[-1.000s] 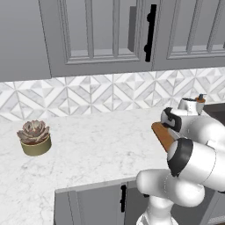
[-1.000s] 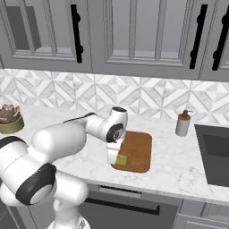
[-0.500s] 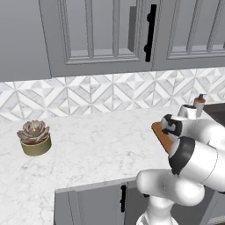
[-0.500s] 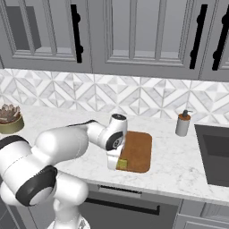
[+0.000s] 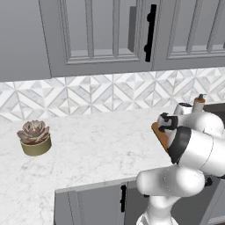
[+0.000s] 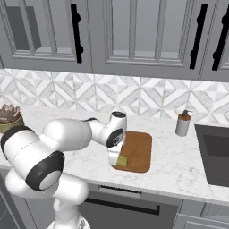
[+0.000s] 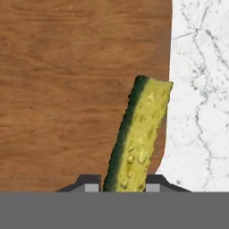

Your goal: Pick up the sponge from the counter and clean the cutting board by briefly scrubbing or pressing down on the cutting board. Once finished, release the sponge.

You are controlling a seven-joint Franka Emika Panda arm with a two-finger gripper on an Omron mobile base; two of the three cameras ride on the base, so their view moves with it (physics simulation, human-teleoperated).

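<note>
In the hand view the sponge (image 7: 139, 134) stands on edge between the two fingertips (image 7: 91, 184) at the bottom centre, its dark green layer on the left and the yellow on the right. The claw (image 7: 120, 183) is narrowly parted with the sponge filling the gap; whether it grips cannot be told. The sponge lies over the board (image 7: 76, 89) by its right edge, with the white table (image 7: 199, 89) beyond. In the right base view the claw (image 6: 117, 159) hangs at the board's (image 6: 136, 150) lower left corner, sponge (image 6: 122, 160) beneath it. A soap bottle (image 6: 182, 124) stands right of the board; a succulent (image 5: 34, 137) sits at mid left of the left base view.
</note>
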